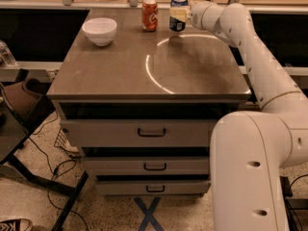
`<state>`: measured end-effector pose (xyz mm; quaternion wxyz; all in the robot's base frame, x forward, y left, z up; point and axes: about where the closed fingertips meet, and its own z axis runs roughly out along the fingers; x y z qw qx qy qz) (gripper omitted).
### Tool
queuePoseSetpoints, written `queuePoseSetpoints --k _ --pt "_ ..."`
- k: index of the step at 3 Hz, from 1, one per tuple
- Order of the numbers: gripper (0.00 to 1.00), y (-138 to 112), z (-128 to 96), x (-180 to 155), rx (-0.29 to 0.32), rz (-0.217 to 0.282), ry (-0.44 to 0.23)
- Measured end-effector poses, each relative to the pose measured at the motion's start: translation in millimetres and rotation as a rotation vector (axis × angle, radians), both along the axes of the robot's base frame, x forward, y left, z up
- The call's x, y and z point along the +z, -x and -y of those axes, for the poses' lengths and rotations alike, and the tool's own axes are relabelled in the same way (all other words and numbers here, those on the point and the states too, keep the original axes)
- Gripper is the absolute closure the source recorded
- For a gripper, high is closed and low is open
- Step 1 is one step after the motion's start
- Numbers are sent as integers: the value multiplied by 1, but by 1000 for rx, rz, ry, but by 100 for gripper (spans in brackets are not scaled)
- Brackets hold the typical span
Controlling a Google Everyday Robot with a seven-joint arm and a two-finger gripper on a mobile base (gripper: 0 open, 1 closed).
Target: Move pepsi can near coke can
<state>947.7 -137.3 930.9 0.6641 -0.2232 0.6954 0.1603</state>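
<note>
A grey-topped drawer cabinet [110,76] is seen from the front and slightly above. At the far edge of its top, right of centre, the robot's white arm [260,66] reaches in from the right. Its gripper [182,14] is opening around the middle of the pepsi can [177,26] (dark blue, silver top), which is upright. Whether the can's base touches the surface cannot be told. The coke can [149,14] stands upright just to its left, near but apart. A white bowl [100,31] sits farther left, well apart from both cans. A bright curved arc of light [149,73] lies across the top. Three drawers [151,132] face front, and a blue X [149,214] marks the floor below.
</note>
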Motion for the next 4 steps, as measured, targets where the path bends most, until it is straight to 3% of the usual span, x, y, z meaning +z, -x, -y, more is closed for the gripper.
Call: queuePoseSetpoints --k 2,3,4 --pt "13 -1 -6 -3 7 -4 -1" --pt "0 -2 -9 -4 11 -5 -1" --pt "0 -2 -10 -4 11 -5 -1"
